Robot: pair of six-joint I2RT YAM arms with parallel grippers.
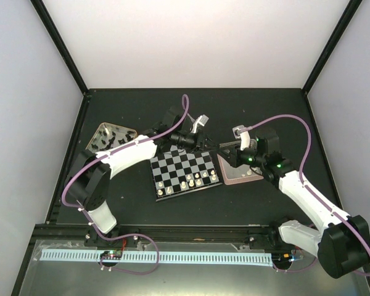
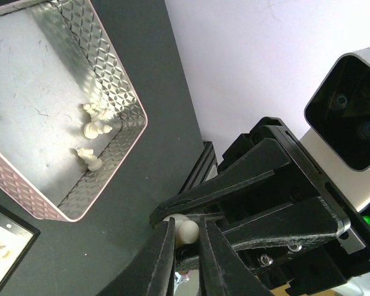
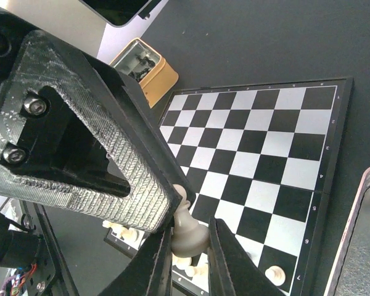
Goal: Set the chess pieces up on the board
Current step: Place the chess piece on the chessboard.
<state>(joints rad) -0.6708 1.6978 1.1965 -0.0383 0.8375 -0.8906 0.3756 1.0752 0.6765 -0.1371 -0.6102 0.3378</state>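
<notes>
My right pincer (image 3: 189, 229) is clamped on a white piece (image 3: 186, 239), bottom centre of its wrist view. My left pincer (image 2: 185, 226) pinches the head. The board (image 3: 259, 160) spreads behind, to the right. I reckon left takes it.

Even light is falling from overhead; the white walls are glowing while the black table (image 1: 265, 203) is staying dim and matte. The board (image 3: 265, 142) is showing a pale sheen on its glossy squares. Glare is sparkling along the embossed wall of the pink tray (image 2: 117, 92). Close to each lens, the left gripper (image 2: 186, 233) and right gripper (image 3: 190, 231) are blurring, and the chess piece (image 3: 188, 242) is softening too.
</notes>
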